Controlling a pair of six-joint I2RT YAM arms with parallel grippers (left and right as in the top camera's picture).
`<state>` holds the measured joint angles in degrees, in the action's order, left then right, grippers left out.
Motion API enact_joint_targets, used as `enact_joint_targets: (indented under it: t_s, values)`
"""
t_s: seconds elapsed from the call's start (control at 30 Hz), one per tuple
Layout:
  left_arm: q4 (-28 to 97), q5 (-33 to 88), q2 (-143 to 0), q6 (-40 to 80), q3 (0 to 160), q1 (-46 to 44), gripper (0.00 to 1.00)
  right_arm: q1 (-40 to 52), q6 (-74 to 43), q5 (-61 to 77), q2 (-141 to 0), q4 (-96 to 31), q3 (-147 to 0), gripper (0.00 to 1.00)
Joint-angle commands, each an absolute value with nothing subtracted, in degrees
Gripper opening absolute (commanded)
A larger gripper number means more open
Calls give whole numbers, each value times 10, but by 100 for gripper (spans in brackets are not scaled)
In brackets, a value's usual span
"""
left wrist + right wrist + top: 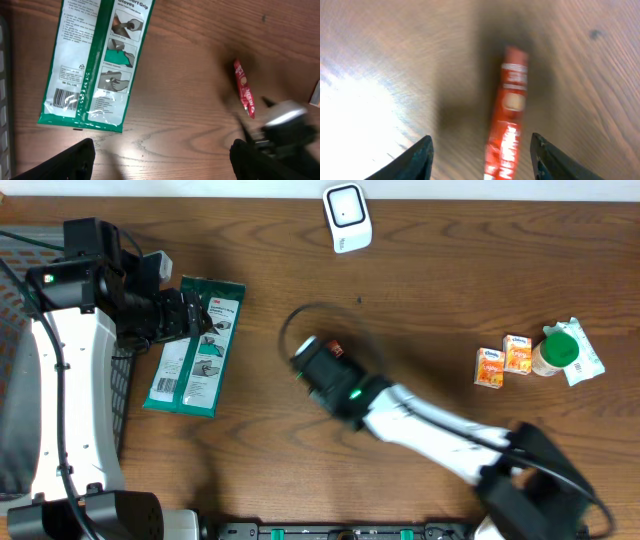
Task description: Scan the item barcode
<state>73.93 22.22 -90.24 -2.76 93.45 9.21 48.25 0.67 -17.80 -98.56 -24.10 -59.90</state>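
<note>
Right jaws apart, gripping nothing; red packet lies flat on the table between them. Left jaws wide apart, empty; green glove pack just ahead.

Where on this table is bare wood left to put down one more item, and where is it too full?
Free: the wood between the white scanner and the orange boxes, and the front strip below the green glove packet. Crowded: the middle, where the right pincer hangs over the red sachet, and around those boxes.
</note>
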Motion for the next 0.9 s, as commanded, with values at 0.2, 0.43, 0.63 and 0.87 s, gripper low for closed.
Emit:
enact_joint_targets:
  t_s: [0.2,0.43,0.63,0.87]
  values:
    - [741,225,-895,-25,934,92,87,353,-68,22,-974,-316,-589,44]
    - [741,225,-895,-25,934,92,87,360,-66,-2,-1055,-298,-589,40]
    - [741,225,-895,-25,934,92,87,360,-66,-2,-1071,-290,-592,13]
    - [741,225,-895,-25,934,92,87,346,-62,10,-979,-296,-600,1]
